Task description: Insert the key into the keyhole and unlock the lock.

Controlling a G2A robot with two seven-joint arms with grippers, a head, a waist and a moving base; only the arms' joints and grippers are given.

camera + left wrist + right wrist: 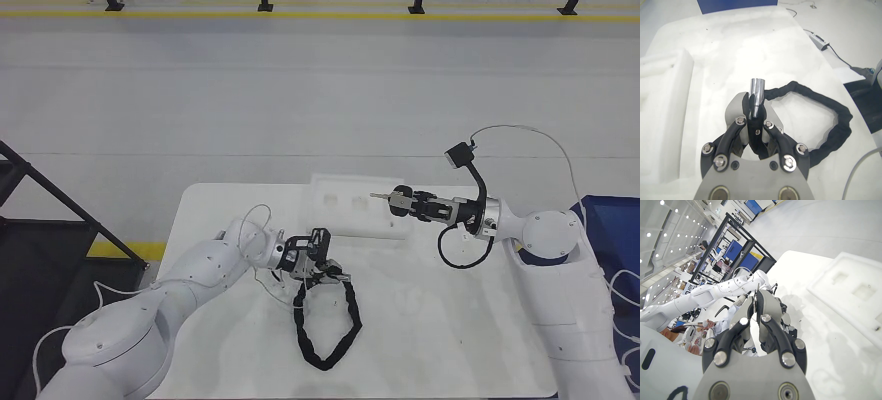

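Lock cylinder: a chrome barrel at one end of the black fabric-sleeved chain. It sits just in front of the foam tray, on the side towards the robot. The left gripper is clamped on the barrel's lower part and on the sleeve around it. The free end sticks out past the fingertips, to the right, along the tray's front edge. I take that end to be the keyhole face, but I cannot make out the slot itself. My reading of the grip: holding low leaves the face clear for entry and braces the barrel against the push and twist to come.

The rest of the chain lies slack in a loop on the table, farther from the tray than the barrel. Being slack, it should not pull on the barrel.

Key: pinched in the right gripper, fingers together on its head. It hangs above the tray's right end, well apart from the barrel. The blade projects beyond the fingertips, so it can enter without the fingers fouling the barrel.

Status: both parts are in hand, insertion not begun. Blade and barrel axes do not look lined up. The next move calls for bringing the key off the tray towards the barrel face and squaring the two. Risk: the thin blade slipping in the pinch on contact.
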